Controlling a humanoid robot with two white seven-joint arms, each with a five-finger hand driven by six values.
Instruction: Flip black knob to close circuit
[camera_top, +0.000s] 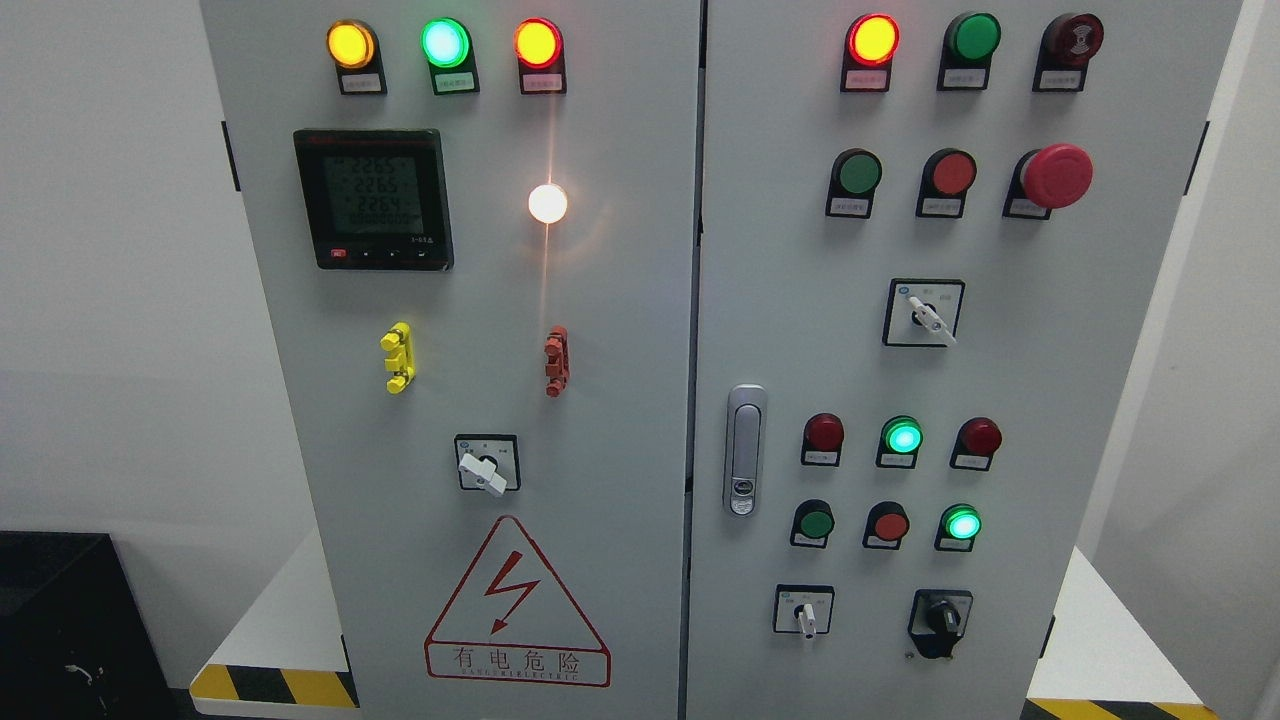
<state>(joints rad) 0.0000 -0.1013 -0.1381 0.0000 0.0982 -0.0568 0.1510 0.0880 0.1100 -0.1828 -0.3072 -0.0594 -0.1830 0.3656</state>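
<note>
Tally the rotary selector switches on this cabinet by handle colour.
White-handled selector switches: 3
Black knob selector switch: 1
Total: 4

Before me: grey cabinet (600, 330), two doors, standing on a white plinth (285, 610) edged with black-and-yellow hazard striping (270, 686).

Left door carries: three lit lamps, digital meter (373, 198), white lamp (547, 203), yellow clip (398, 357), red clip (557, 361), white selector (486, 465), red warning triangle (517, 607).

Right door carries: lamps and pushbuttons in rows, red mushroom button (1055, 176), two white selectors, door handle (744, 450), black knob (941, 619) at lower right.
</note>
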